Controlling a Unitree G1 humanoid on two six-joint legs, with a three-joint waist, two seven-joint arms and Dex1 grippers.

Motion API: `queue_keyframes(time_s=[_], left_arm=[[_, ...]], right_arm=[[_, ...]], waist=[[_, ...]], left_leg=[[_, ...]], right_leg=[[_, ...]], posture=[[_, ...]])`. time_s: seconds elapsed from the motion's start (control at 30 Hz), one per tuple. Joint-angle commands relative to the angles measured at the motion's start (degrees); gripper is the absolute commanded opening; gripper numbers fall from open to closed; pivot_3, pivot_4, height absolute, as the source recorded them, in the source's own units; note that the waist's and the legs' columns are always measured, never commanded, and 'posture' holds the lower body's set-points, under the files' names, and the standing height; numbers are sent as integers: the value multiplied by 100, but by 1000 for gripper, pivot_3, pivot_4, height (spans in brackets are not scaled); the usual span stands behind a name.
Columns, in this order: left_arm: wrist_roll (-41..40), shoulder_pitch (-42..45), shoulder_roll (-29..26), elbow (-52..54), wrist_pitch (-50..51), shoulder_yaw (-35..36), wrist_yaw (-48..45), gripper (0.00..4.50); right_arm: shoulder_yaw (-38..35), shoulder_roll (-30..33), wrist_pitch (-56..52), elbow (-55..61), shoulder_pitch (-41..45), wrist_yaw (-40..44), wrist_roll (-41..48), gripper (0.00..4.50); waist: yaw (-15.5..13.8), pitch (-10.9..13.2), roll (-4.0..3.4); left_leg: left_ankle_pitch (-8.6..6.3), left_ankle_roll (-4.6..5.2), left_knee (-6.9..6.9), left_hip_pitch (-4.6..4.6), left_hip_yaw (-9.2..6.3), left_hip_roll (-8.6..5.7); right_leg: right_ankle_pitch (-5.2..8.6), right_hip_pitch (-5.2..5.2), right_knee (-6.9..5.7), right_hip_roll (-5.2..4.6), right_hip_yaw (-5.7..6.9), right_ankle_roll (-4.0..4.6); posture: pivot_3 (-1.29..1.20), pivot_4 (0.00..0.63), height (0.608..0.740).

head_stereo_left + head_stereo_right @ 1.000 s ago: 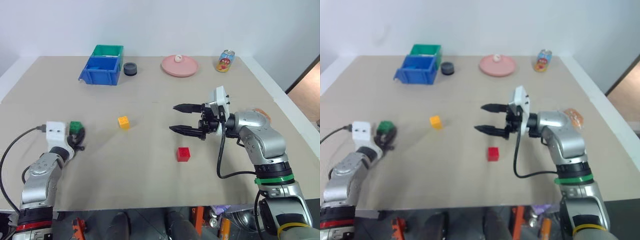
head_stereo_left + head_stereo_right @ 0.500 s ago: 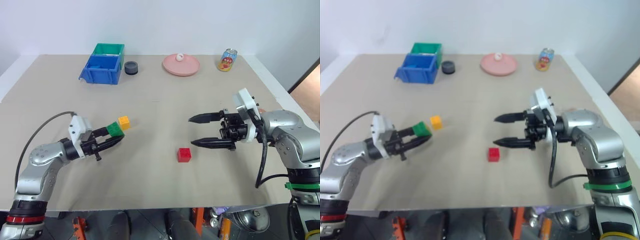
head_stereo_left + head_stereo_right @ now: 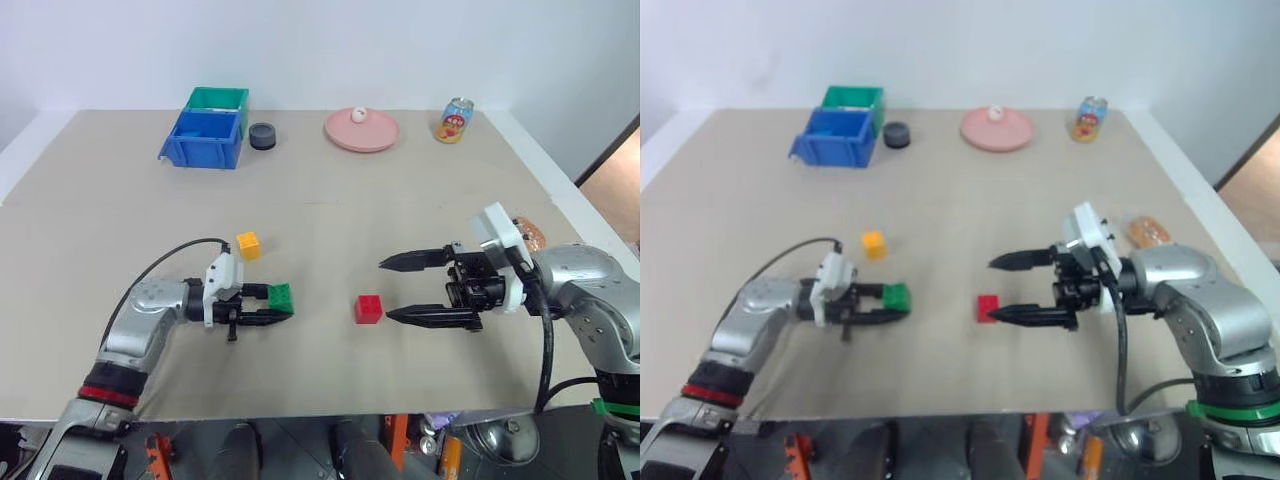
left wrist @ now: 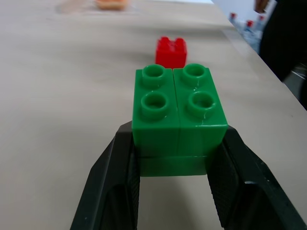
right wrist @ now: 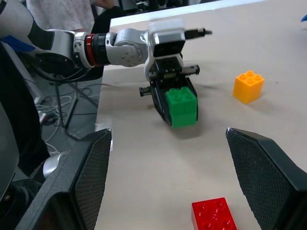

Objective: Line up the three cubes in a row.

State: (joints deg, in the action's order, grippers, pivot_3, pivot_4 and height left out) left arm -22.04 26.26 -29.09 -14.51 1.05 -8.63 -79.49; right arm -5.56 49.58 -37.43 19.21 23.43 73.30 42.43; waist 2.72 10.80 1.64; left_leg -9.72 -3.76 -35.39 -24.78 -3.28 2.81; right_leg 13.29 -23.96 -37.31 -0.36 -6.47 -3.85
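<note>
Placement hinges on one relation: the small green studded plastic cube, clamped at the tips of the left pincer, sits low over the beige tabletop with the small red studded plastic cube lying to its right, straight along the way the pincer points, a clear gap between them. In the left eye view the small yellow studded plastic cube rests on the tabletop just beyond and left of the green one. The left arm is plainly the nearer one for setting green down. The right pincer hangs right of the red cube, fingers spread wide and holding nothing, its lower tip just beside the cube.

The right eye view gives the same layout: green cube, red cube and yellow cube form a shallow bent line, not yet a row. Whether the green cube touches the tabletop or hovers just above it I cannot tell.

In the left wrist view the green cube sits upright, studs up, squeezed between the two black fingers, with the red cube dead ahead; its base is hidden behind green.

In the right wrist view the left pincer grips the green cube. The red cube is cut off at the frame edge; the yellow cube stands beyond.
</note>
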Motion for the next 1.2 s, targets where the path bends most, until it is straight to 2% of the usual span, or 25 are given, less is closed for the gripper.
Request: queue_keyframes(time_s=[0.03,0.27,0.5,0.83,1.2], left_arm=[[69,397,115,-324,-192,-113,-403,1328],[331,651,320,-760,-524,-285,-667,1328],[841,664,504,-1312,-1286,-420,-479,1328],[961,682,563,-1379,-1344,-396,-374,1328],[906,576,615,-1184,-1159,-360,-168,1328]], right_arm=[[-225,79,-29,262,-29,-120,162,3935],[-253,101,-47,420,-166,-280,245,3935],[-436,248,-38,605,-518,-386,266,3935],[-390,612,648,-185,-944,71,-369,3935],[-208,506,815,-450,-724,200,-562,3935]], waist=[[0,0,0],[1,0,-1],[-1,0,-1],[-10,-3,-5],[-13,-5,-9]], left_leg=[[0,0,-1,-1,0,0],[-1,2,1,-2,-2,0],[-1,2,-1,-4,-2,0],[1,5,-15,10,-2,-2],[2,5,-21,14,-3,-3]], right_leg=[[-1,0,0,0,0,-1],[-3,-1,0,1,0,-8],[-11,-1,0,1,0,-17],[-8,19,0,-1,-2,-9],[-11,29,0,-1,-2,-13]], posture=[[0,150,736],[0,150,736],[0,150,736],[0,150,736],[0,150,736]])
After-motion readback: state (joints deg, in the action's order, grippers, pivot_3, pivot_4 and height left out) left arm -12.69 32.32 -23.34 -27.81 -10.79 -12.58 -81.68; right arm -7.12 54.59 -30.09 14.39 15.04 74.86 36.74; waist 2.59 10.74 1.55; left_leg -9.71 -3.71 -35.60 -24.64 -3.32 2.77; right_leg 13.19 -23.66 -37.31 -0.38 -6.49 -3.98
